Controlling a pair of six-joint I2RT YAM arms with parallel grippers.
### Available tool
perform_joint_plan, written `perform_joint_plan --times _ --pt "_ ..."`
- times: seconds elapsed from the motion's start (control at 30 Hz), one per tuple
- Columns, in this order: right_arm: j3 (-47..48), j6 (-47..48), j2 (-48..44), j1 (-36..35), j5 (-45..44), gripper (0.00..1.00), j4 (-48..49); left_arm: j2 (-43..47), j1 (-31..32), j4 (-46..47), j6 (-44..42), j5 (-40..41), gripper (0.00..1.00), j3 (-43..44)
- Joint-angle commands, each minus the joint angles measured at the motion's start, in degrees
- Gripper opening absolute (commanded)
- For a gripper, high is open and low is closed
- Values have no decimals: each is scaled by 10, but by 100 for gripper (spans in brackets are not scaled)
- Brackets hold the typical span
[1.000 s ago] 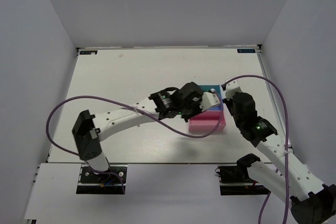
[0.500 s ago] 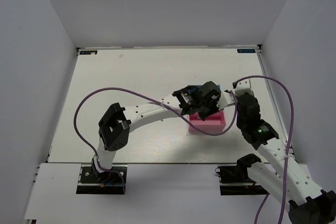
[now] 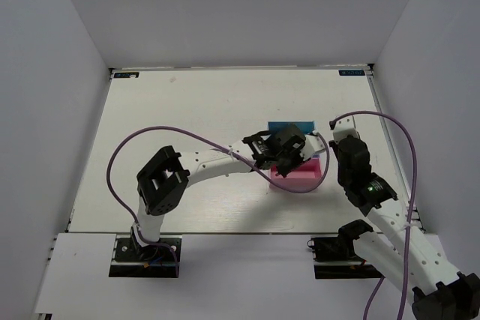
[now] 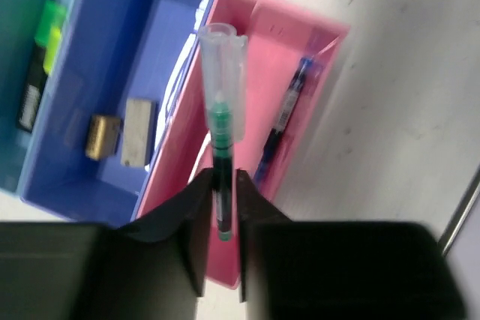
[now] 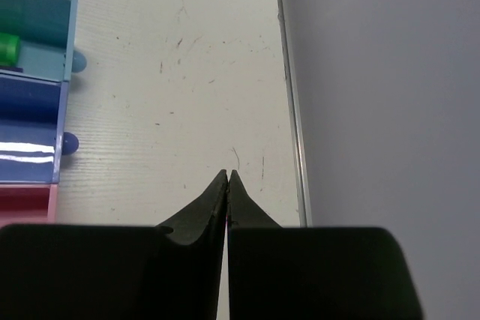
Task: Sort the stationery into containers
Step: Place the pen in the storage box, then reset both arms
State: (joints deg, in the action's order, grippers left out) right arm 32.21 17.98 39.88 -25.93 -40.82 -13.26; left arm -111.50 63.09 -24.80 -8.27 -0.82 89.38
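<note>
Over the pink tray [image 4: 262, 58] my left gripper [image 4: 223, 174] stands slightly open. A thin green-inked pen with a clear cap [image 4: 221, 121] lies between its fingertips, with a sliver of gap on the right side. A blue pen [image 4: 285, 121] lies in the pink tray. The dark blue tray [image 4: 120, 50] holds a greyish eraser [image 4: 136, 131] and a tan block [image 4: 100, 136]. A green-capped highlighter [image 4: 41, 65] rests in the light blue tray [image 4: 22, 5]. My right gripper [image 5: 227, 174] is shut and empty over bare table, to the right of the trays.
From above, the left wrist [image 3: 289, 157] covers most of the tray row [image 3: 307, 177], and the right wrist [image 3: 349, 157] sits just beside it. The table's metal edge strip [image 5: 294, 133] and the grey side wall run close to the right gripper.
The left gripper carried the pen rightward over the pink tray, and its jaws have just eased apart. The right arm drew back slightly and stays shut.
</note>
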Motion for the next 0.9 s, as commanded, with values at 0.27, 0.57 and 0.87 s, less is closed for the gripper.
perform_joint_plan --times 0.27,0.57,0.87 --pt "8 -15 -9 15 32 12 39 52 -24 26 19 49 67 -46" --pt "3 -15 -19 26 50 19 27 111 -10 45 12 47 67 9" --pt "30 -70 -9 30 210 90 -76 360 -28 20 144 178 11 -226"
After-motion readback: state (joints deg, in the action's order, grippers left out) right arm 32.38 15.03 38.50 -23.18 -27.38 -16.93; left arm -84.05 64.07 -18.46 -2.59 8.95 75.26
